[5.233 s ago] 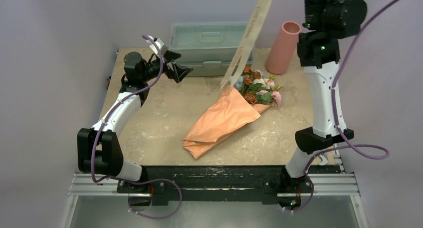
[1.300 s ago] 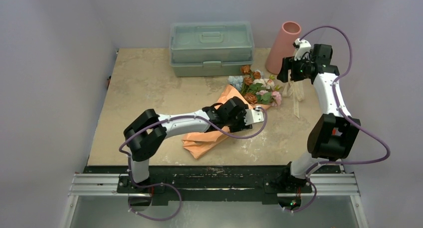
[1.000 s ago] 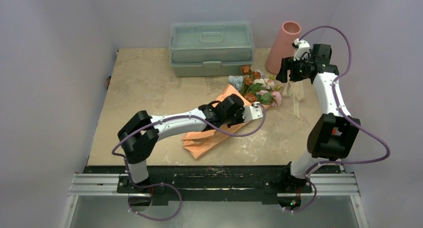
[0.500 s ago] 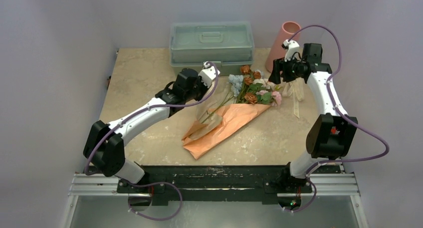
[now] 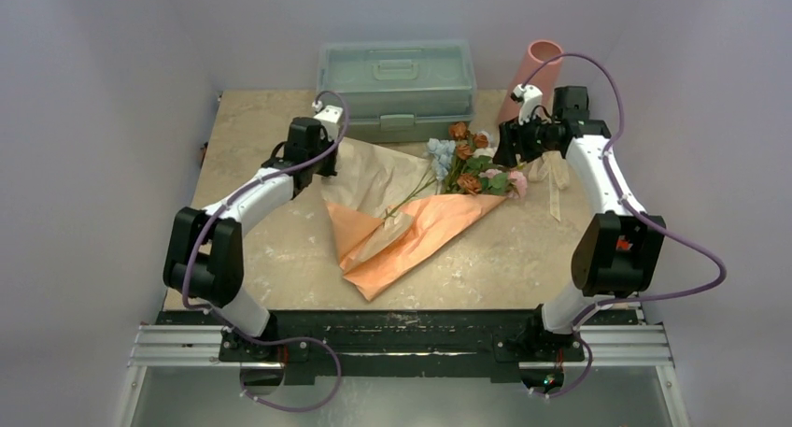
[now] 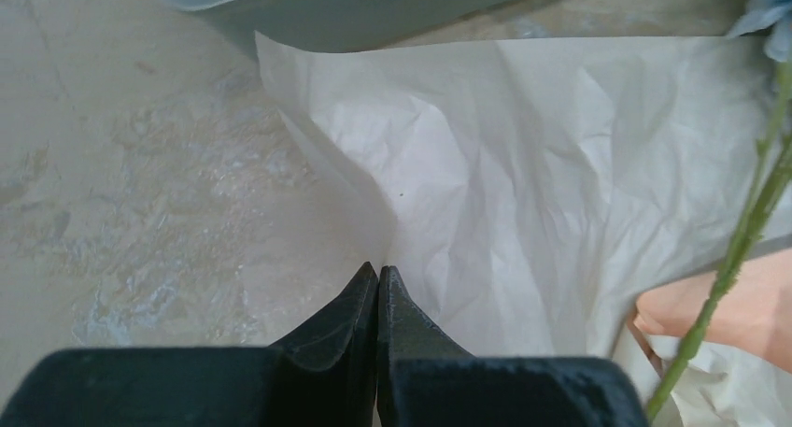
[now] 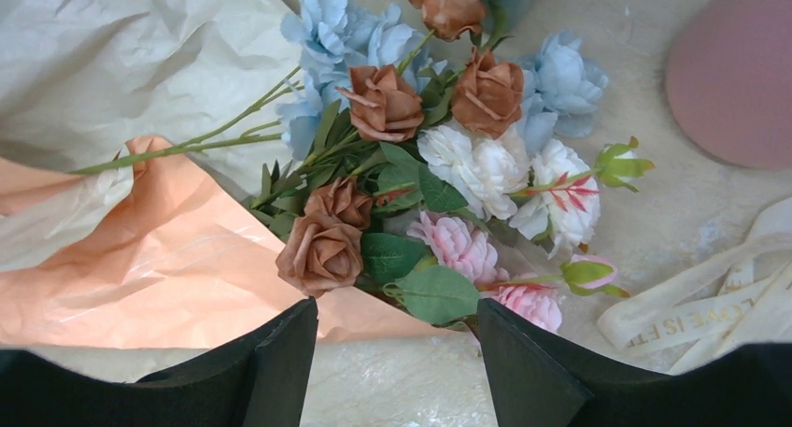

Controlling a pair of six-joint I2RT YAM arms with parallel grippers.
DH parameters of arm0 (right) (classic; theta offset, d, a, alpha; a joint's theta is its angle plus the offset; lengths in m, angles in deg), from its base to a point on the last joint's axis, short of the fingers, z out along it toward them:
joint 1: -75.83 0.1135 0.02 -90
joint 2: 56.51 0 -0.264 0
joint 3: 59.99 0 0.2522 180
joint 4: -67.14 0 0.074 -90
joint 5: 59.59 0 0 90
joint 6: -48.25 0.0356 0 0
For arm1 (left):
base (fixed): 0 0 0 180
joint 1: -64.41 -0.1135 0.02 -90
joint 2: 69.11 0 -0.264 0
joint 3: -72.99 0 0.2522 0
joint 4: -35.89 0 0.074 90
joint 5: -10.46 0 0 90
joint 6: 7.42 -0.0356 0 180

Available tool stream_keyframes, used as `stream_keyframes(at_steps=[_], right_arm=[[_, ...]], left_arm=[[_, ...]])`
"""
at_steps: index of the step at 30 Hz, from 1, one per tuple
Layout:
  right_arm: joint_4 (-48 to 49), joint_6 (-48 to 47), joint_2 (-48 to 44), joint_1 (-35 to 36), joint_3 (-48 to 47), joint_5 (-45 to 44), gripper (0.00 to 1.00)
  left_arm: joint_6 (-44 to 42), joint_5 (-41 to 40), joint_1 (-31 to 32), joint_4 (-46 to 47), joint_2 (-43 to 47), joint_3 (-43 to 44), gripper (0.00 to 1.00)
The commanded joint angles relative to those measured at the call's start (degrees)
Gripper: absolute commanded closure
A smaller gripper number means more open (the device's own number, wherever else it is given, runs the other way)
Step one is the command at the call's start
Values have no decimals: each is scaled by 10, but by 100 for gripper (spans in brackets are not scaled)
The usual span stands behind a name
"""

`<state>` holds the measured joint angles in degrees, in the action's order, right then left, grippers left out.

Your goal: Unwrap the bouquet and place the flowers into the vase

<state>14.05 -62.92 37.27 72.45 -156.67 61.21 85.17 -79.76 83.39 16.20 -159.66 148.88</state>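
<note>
Crumpled tan paper [image 6: 523, 165], tapered matte vase [image 7: 738, 81]

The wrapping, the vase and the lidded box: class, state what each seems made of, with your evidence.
The wrapping: paper, matte, orange and tan sheets; it creases sharply. The vase: perhaps ceramic or plastic; matte pink, no shine. The lidded box: likely plastic; translucent grey-green, moulded handle.

Left gripper [image 6: 377, 274] pinched, right gripper [image 7: 397, 307] spread
</note>
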Motion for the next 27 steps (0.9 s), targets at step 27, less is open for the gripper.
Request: stream_keyframes(at_steps=[27], right_arm=[[107, 11, 111, 61, 131, -53, 46]], left_arm=[[62, 51, -87, 6, -157, 15, 100]])
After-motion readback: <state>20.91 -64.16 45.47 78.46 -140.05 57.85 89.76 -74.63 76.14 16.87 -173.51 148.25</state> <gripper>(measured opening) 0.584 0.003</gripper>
